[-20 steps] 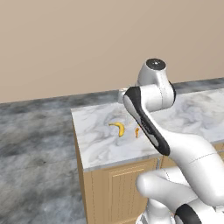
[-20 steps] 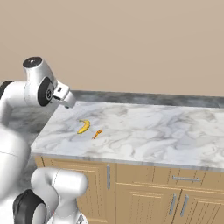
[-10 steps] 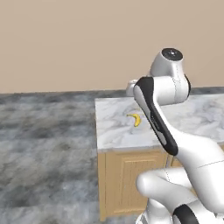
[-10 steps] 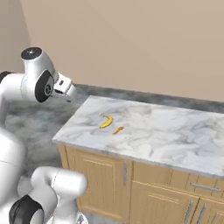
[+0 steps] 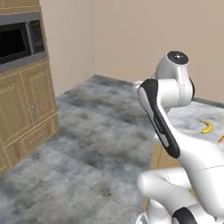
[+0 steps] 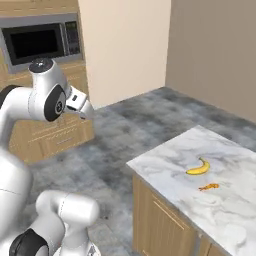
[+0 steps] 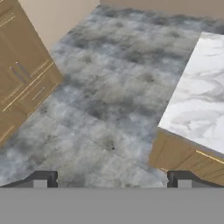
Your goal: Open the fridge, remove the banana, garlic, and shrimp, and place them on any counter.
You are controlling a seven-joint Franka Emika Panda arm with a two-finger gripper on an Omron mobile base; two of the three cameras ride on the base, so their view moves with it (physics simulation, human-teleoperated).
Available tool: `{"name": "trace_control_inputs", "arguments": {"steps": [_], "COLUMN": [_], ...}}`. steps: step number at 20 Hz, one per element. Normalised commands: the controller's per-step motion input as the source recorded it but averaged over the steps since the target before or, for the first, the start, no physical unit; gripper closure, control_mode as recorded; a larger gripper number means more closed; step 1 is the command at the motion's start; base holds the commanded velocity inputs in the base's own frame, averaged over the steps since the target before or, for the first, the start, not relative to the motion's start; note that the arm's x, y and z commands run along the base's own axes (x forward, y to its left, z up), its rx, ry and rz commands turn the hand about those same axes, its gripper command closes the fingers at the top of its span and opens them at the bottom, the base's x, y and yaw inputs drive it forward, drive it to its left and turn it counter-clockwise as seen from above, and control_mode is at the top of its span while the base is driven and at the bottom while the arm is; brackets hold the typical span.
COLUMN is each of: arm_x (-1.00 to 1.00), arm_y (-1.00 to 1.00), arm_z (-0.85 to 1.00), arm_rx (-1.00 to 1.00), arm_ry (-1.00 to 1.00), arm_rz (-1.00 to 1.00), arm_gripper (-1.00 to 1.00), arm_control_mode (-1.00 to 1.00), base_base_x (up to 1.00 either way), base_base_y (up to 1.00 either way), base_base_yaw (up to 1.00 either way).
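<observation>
On the marble counter (image 6: 165, 167), at about four o'clock in the right base view, the banana (image 6: 198, 168) is seen lying flat, with the shrimp (image 6: 209, 187) just beside it toward five o'clock and apart from it. In the left base view the same banana (image 5: 207, 127) is found at three o'clock, close to the right edge, and a sliver of the orange shrimp (image 5: 222, 139) is cut off by the frame just below it. The hand (image 6: 86, 111) is held out over the grey floor (image 6: 125, 130), at about ten o'clock in the right base view, well apart from the counter. Its fingers (image 7: 43, 178) are seen spread wide at the bottom of the hand view, with nothing between them; a corner of the counter (image 7: 199, 105) and its wood front are shown there at three to four o'clock. A built-in microwave (image 6: 37, 44) set in light wood cabinets (image 5: 24, 105) is visible at eleven o'clock in the right base view and at ten o'clock in the left base view. The garlic and the fridge cannot be made out.
</observation>
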Motion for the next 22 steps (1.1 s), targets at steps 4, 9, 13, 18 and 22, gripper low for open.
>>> {"name": "trace_control_inputs", "arguments": {"steps": [4,9,13,18,22], "arm_x": [0.0,0.0,0.0,0.0,0.0], "arm_y": [0.0,0.0,0.0,0.0,0.0], "arm_z": [0.0,0.0,0.0,0.0,0.0], "arm_rx": [0.0,0.0,0.0,0.0,0.0], "arm_ry": [0.0,0.0,0.0,0.0,0.0], "arm_rz": [0.0,0.0,0.0,0.0,0.0], "arm_gripper": [-1.0,-1.0,-1.0,-1.0,-1.0], "arm_control_mode": [1.0,1.0,1.0,1.0,1.0], "base_base_x": [-0.19,-0.31,-0.16,0.43,1.0], "base_base_y": [0.4,0.94,0.99,0.62,0.05], "base_base_yaw": [0.88,0.74,0.69,0.52,0.29]}}
